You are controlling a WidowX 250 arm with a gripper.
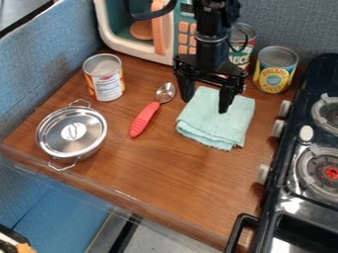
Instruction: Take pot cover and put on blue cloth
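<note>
The gripper (206, 101) hangs above the upper part of the folded light blue cloth (216, 120), its two fingers apart with nothing between them. At the left of the counter stands a steel pot with two wire handles. Its shiny metal cover (61, 134) lies on top of it, with a knob at the middle. The cloth lies flat to the right of the spoon, well apart from the pot.
A red-handled spoon (145, 119) lies between pot and cloth. Cans stand at the upper left (104, 78) and upper right (274, 70). Behind is a toy microwave (125, 45); a stove (297, 197) borders the right side. The counter's front edge (125, 193) slants below.
</note>
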